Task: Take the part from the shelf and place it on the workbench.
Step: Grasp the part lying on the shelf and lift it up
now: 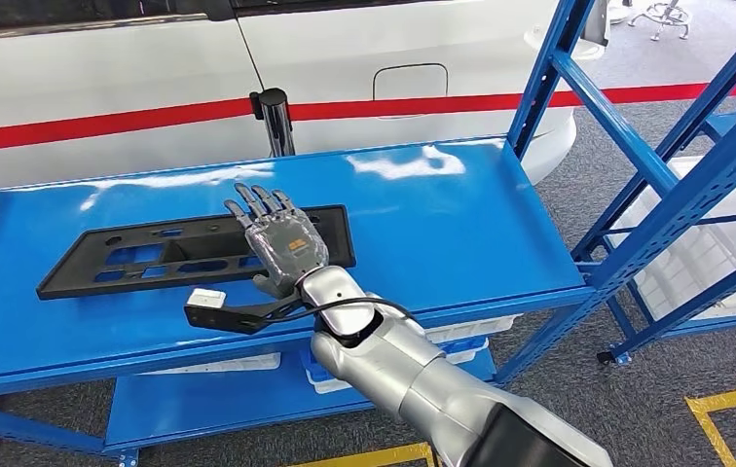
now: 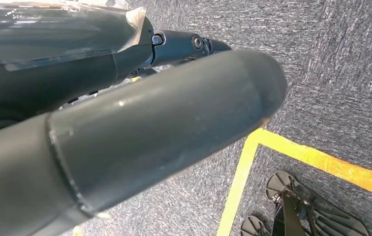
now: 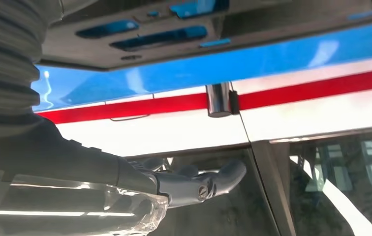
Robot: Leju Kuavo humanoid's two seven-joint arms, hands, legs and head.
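A flat black part [image 1: 150, 255] with several cut-outs lies on the blue shelf [image 1: 442, 224]. My right hand [image 1: 284, 243] is stretched out over the part's right end, fingers straight and spread, thumb near the part's front edge. In the right wrist view the part [image 3: 174, 44] lies on the shelf, and the fingers [image 3: 194, 184] stand off from it with nothing between them. My left hand [image 2: 164, 128] hangs over the grey floor with its thumb and fingers apart, holding nothing.
A white car behind a red barrier belt stands right behind the shelf. Blue uprights and braces [image 1: 656, 175] rise at the right. White bins [image 1: 461, 341] sit on the lower level. Yellow floor tape [image 2: 322, 157] and a black wheeled base [image 2: 297, 206] lie below.
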